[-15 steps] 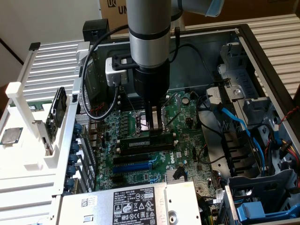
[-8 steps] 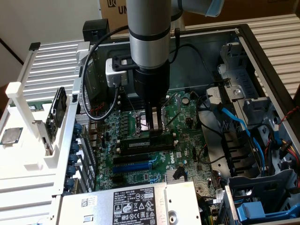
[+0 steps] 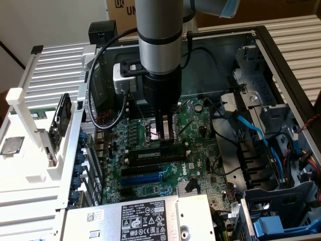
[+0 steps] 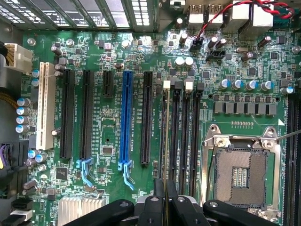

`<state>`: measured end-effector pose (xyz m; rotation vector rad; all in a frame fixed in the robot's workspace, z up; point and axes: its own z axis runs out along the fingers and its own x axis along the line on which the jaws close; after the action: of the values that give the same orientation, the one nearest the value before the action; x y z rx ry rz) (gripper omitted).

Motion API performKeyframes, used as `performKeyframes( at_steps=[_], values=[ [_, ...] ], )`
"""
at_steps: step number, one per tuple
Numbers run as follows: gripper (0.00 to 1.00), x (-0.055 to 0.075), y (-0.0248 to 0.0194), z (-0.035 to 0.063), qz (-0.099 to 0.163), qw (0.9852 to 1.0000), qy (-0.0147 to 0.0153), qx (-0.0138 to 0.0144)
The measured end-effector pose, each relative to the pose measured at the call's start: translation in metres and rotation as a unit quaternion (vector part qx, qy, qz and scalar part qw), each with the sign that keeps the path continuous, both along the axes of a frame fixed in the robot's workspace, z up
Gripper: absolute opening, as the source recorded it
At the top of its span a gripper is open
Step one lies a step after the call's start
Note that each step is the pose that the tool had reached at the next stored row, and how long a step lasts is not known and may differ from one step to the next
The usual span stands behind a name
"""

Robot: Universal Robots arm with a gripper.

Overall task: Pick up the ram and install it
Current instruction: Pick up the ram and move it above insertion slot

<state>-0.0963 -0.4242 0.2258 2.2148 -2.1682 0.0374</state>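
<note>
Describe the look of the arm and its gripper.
The arm is a silver-grey tube with a black ring and a blue joint cap. The gripper has a round black body and slim dark fingers. A black cable loops past a pale box.

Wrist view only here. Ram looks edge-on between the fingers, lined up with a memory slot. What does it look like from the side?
Observer: In the exterior view the ram stands on its long edge, parallel to the blue slot, with its pale label facing the camera.
Operator: Where along it is the grip?
Observer: The gripper is shut on the ram's top edge, off its middle toward the exterior view's right.
Operator: Anything hanging near the arm?
Observer: A black cable loops from the arm toward the exterior view's left, alongside the case wall.
</note>
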Motion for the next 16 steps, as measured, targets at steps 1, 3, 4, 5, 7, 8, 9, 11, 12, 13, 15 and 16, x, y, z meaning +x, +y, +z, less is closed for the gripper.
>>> performKeyframes(
  at_steps=[1,3,4,5,7,8,9,11,12,13,15,16],
  values=[
    [0.13,0.0,0.0,-0.0002,0.0,1.0,0.0,0.0001],
    [0.13,0.0,0.0,-0.0009,0.0,1.0,-0.0001,0.0002],
    [0.13,0.0,0.0,-0.0011,0.0,1.0,-0.0001,0.0001],
    [0.13,0.0,0.0,-0.0012,0.0,1.0,0.0,0.0],
    [0.13,0.0,0.0,-0.0011,0.0,1.0,0.0,0.0],
    [0.13,0.0,0.0,-0.0012,0.0,1.0,0.0,0.0],
    [0.13,0.0,0.0,-0.0012,0.0,1.0,0.0,0.0],
    [0.13,0.0,0.0,-0.0012,0.0,1.0,0.0,0.0001],
    [0.13,0.0,0.0,-0.0012,0.0,1.0,0.0,0.0001],
    [0.13,0.0,0.0,-0.0012,0.0,1.0,0.0,0.0001],
    [0.13,0.0,0.0,-0.0012,0.0,1.0,-0.0001,0.0001],
    [0.13,0.0001,0.0,-0.0013,0.0,1.0,-0.0003,0.0002]
  ],
)
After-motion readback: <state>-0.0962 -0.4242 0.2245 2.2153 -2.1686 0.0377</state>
